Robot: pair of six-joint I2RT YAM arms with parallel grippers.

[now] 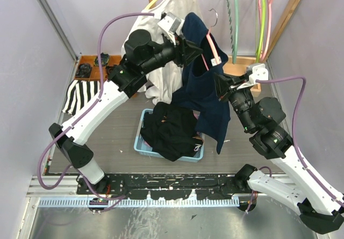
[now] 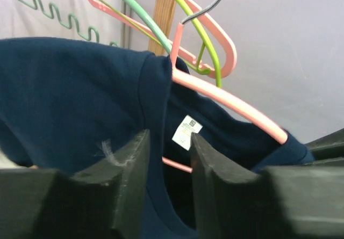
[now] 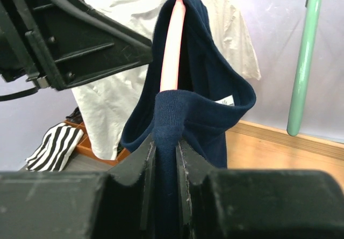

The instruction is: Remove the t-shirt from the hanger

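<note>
T-shirt (image 3: 204, 104) pinched by right fingers (image 3: 134, 169), left fingers (image 2: 129, 180) parted.

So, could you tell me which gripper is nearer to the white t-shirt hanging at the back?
Left. The left gripper sits just in front of the white t-shirt, at the collar of the navy t-shirt; the right gripper clamps a fold of the navy t-shirt farther right.

The right gripper (image 3: 165, 145) pinches a fold of the navy t-shirt (image 3: 200, 62) hanging on the pink hanger (image 3: 172, 51).
</note>
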